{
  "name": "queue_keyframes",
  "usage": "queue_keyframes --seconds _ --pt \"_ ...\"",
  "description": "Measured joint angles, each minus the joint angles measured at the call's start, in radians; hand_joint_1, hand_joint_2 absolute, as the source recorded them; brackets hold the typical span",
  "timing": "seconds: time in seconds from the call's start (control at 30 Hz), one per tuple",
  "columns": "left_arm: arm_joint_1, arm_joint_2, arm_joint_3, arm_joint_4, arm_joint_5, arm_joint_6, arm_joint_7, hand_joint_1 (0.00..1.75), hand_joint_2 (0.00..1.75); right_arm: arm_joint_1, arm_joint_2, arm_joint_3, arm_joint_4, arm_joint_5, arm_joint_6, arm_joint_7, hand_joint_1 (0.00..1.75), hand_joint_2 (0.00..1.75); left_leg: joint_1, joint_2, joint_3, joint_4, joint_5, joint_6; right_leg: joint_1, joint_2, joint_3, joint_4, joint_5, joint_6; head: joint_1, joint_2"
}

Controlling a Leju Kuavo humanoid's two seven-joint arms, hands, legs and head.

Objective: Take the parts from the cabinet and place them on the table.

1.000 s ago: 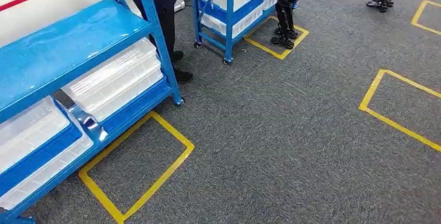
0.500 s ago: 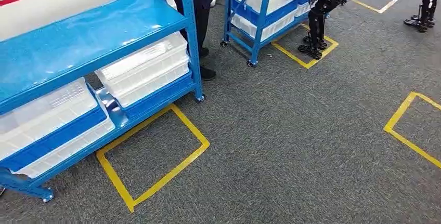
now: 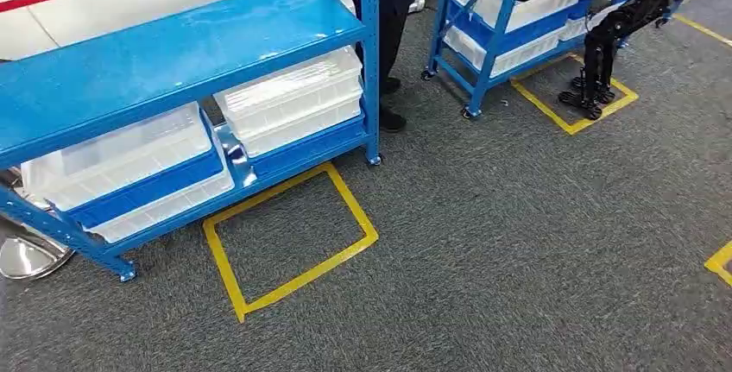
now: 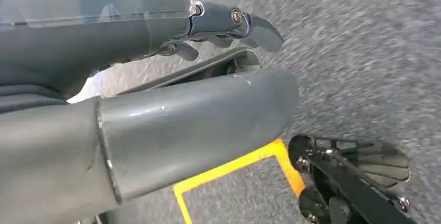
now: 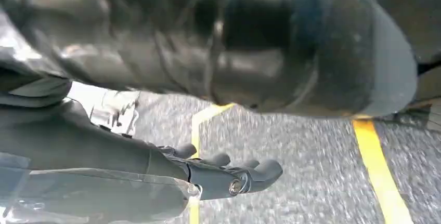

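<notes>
Task barely begun: nothing is held and no part is yet taken out. Left hand [image 4: 156, 78] and right hand [image 5: 156, 172] hang spread and empty above the carpet [image 3: 518, 242]. Ahead of them, well apart, one blue cabinet [image 3: 173, 53] holds stacks of clear and blue bins [image 3: 289, 100].

At the upper left of the frame, a blue shelf rack [image 3: 181, 44] stands on grey carpet floor [image 3: 518, 242], its lower shelf carrying two stacks of clear and blue plastic bins [image 3: 289, 100] side by side, with a yellow tape square [image 3: 289, 238] on the floor just before it.
</notes>
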Motion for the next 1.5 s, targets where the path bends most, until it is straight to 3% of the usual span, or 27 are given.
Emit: queue_keyframes --seconds 0.03,0.07,0.1,0.23,0.27,0.3,0.33,0.43,0.47,0.53,0.57,0.6,0.63,0.73,0.77,0.83,0.9,0.97,1.0,1.07,1.1,1.13,1.27,1.33,1.37,1.43,1.5 --pt "0.002 0.000 0.000 0.000 0.000 0.000 0.000 0.00 0.00 -0.002 0.000 0.000 0.000 0.000 0.000 0.000 0.00 0.00 -0.002 0.008 0.055 -0.095 0.045 0.005 0.002 -0.012 0.004 0.000 -0.001 0.000 0.000 0.000" --pt "0.001 0.000 0.000 0.000 0.000 0.000 0.000 0.00 0.00 -0.003 0.000 0.000 0.000 0.000 0.000 0.000 0.00 0.00 -0.007 0.043 0.113 -0.198 0.083 0.015 0.004 -0.024 0.008 0.000 -0.003 0.001 0.000 0.000" --pt "-0.003 0.002 0.000 0.000 -0.001 0.000 0.000 0.00 0.00 -0.003 0.002 0.000 0.000 0.000 0.000 0.000 0.00 0.00 -0.020 0.108 0.140 -0.257 0.075 0.026 0.008 -0.035 0.010 0.000 -0.006 0.004 0.000 0.000" --pt "-0.001 0.002 0.000 0.000 -0.008 0.000 -0.003 0.00 0.00 -0.011 0.002 0.000 0.000 0.003 0.000 0.000 0.00 0.00 -0.026 0.059 0.131 -0.266 0.086 0.039 0.008 -0.082 0.020 -0.002 -0.009 0.021 0.000 0.000" --pt "0.000 0.001 0.000 0.000 -0.010 0.000 -0.003 0.00 0.00 -0.011 0.001 0.000 0.000 0.003 0.000 0.001 0.00 0.00 -0.010 0.048 0.144 -0.278 0.098 0.046 0.005 -0.063 0.020 0.005 -0.019 0.032 0.000 0.000" --pt "0.000 0.000 0.000 0.000 -0.010 -0.002 -0.003 0.00 0.00 -0.010 0.000 -0.001 0.000 0.003 0.000 0.002 0.00 0.00 -0.010 0.039 0.142 -0.283 0.102 0.048 0.003 0.006 0.011 0.030 -0.040 0.040 0.001 0.000" --pt "-0.001 0.000 0.000 0.000 -0.010 -0.002 -0.002 0.00 0.00 -0.007 0.000 -0.002 0.000 0.003 0.000 0.002 0.00 0.00 -0.010 0.029 0.137 -0.282 0.106 0.054 -0.001 0.048 -0.016 0.087 -0.079 0.043 0.001 0.000" --pt "-0.005 0.000 -0.002 0.000 -0.010 -0.002 -0.003 0.00 0.00 -0.003 -0.003 -0.004 0.000 0.003 0.000 0.003 0.00 0.00 -0.009 -0.011 0.127 -0.280 0.111 0.057 -0.010 0.071 -0.117 0.295 -0.162 0.052 0.001 0.000" --pt "-0.004 0.000 -0.002 0.000 -0.010 -0.002 -0.002 0.00 0.00 -0.003 -0.004 -0.004 0.000 0.004 0.001 0.004 0.00 0.00 -0.008 -0.028 0.128 -0.279 0.112 0.056 -0.014 0.071 -0.121 0.298 -0.143 0.055 0.001 0.000" --pt "-0.003 0.000 -0.003 0.000 -0.010 -0.003 -0.001 0.00 0.00 -0.003 -0.005 -0.004 0.000 0.006 0.001 0.005 0.00 0.00 -0.005 -0.059 0.129 -0.272 0.110 0.052 -0.023 0.077 -0.066 0.172 -0.051 0.060 0.001 0.000" --pt "-0.004 -0.002 -0.004 0.000 -0.010 -0.004 -0.001 0.00 0.00 -0.003 -0.006 -0.004 0.000 0.007 0.001 0.006 0.00 0.00 -0.002 -0.073 0.128 -0.265 0.106 0.046 -0.028 0.097 -0.027 0.084 -0.004 0.062 0.001 0.000" --pt "-0.002 -0.002 -0.004 0.000 -0.011 -0.004 -0.001 0.00 0.00 0.002 -0.006 -0.004 0.000 0.007 0.001 0.006 0.00 0.00 0.000 -0.084 0.120 -0.258 0.103 0.038 -0.036 0.155 -0.005 0.031 0.000 0.063 0.001 0.000" --pt "-0.007 -0.002 -0.004 0.000 -0.011 -0.004 0.000 0.00 0.00 0.003 -0.006 -0.005 0.001 0.008 0.005 0.007 0.00 0.00 -0.004 -0.096 0.112 -0.245 0.100 0.027 -0.029 0.171 -0.008 0.024 -0.004 0.059 0.000 0.000" --pt "-0.001 -0.001 -0.005 0.000 -0.011 -0.005 -0.001 0.00 0.00 -0.005 -0.007 -0.005 0.001 0.009 0.006 0.007 0.00 0.00 0.002 -0.128 0.100 -0.258 0.111 0.002 -0.021 0.134 -0.009 0.026 -0.002 0.040 0.001 0.000" --pt "-0.001 -0.002 -0.005 0.000 -0.011 -0.005 -0.001 0.00 0.00 -0.006 -0.007 -0.005 0.001 0.010 0.006 0.007 0.00 0.00 0.004 -0.132 0.101 -0.255 0.109 -0.001 -0.033 0.118 -0.005 0.013 0.005 0.029 0.000 0.000" --pt "-0.002 -0.004 -0.005 0.000 -0.013 -0.006 -0.003 0.00 0.00 -0.005 -0.008 -0.005 0.001 0.014 0.010 0.007 0.00 0.00 0.000 -0.027 0.068 -0.182 0.055 -0.004 -0.025 0.091 -0.004 0.008 0.008 0.011 -0.002 0.000" --pt "-0.007 -0.003 -0.005 0.000 -0.014 -0.006 -0.003 0.00 0.00 0.000 -0.008 -0.005 0.001 0.017 0.011 0.007 0.00 0.00 0.001 -0.006 -0.011 -0.014 -0.031 -0.012 -0.018 0.056 -0.007 0.008 0.007 0.007 -0.002 0.000" --pt "-0.006 -0.003 -0.006 0.000 -0.014 -0.006 -0.003 0.00 0.00 0.001 -0.008 -0.005 0.001 0.018 0.011 0.007 0.00 0.00 0.001 -0.003 -0.047 0.079 -0.054 -0.014 -0.013 0.025 -0.008 0.009 0.006 0.005 -0.001 0.000" --pt "-0.003 -0.003 -0.006 0.000 -0.014 -0.006 -0.003 0.00 0.00 0.001 -0.008 -0.005 0.001 0.018 0.011 0.007 0.00 0.00 0.001 -0.002 -0.030 0.050 -0.027 -0.013 -0.012 0.012 -0.008 0.009 0.004 0.005 -0.002 0.000" --pt "-0.001 -0.003 -0.006 0.000 -0.014 -0.006 -0.003 0.00 0.00 -0.001 -0.008 -0.006 0.001 0.018 0.011 0.007 0.00 0.00 -0.001 0.019 0.067 -0.120 0.063 -0.005 -0.011 -0.011 -0.001 0.009 0.001 0.007 -0.002 0.000" --pt "-0.003 -0.003 -0.006 0.000 -0.014 -0.006 -0.004 0.00 0.00 -0.002 -0.008 -0.006 0.001 0.018 0.011 0.007 0.00 0.00 -0.006 0.072 0.120 -0.214 0.094 0.008 -0.009 -0.021 0.004 0.009 -0.002 0.010 -0.002 0.000" --pt "-0.006 -0.002 -0.007 0.000 -0.014 -0.006 -0.006 0.00 0.00 -0.001 -0.007 -0.006 0.001 0.018 0.011 0.007 0.00 0.00 -0.021 0.122 0.135 -0.259 0.081 0.016 -0.001 -0.033 0.006 0.015 -0.007 0.018 -0.001 0.000" --pt "-0.004 -0.001 -0.008 0.000 -0.014 -0.007 -0.013 0.00 0.00 -0.011 -0.007 -0.007 0.001 0.018 0.011 0.007 0.00 0.00 -0.019 0.066 0.129 -0.269 0.094 0.044 -0.001 -0.076 0.021 0.004 -0.008 0.038 -0.001 0.000" --pt "-0.004 -0.003 -0.009 0.000 -0.014 -0.008 -0.015 0.00 0.00 -0.007 -0.008 -0.008 0.001 0.018 0.010 0.007 0.00 0.00 -0.010 0.045 0.135 -0.279 0.108 0.056 -0.011 0.036 0.000 0.058 -0.054 0.049 0.000 0.000" --pt "-0.005 -0.003 -0.011 0.000 -0.014 -0.008 -0.015 0.00 0.00 -0.005 -0.008 -0.009 0.001 0.018 0.010 0.006 0.00 0.00 -0.009 0.034 0.131 -0.278 0.110 0.060 -0.013 0.061 -0.033 0.127 -0.096 0.050 0.000 0.000" --pt "-0.006 -0.003 -0.014 0.000 -0.014 -0.008 -0.018 0.00 0.00 -0.003 -0.008 -0.012 0.001 0.018 0.010 0.007 0.00 0.00 -0.009 0.005 0.125 -0.277 0.112 0.062 -0.014 0.071 -0.111 0.284 -0.159 0.055 0.000 0.000" --pt "-0.004 -0.003 -0.014 0.000 -0.014 -0.008 -0.018 0.00 0.00 -0.002 -0.008 -0.013 0.001 0.018 0.010 0.007 0.00 0.00 -0.008 -0.026 0.126 -0.273 0.112 0.061 -0.016 0.071 -0.121 0.290 -0.121 0.057 0.000 0.000"
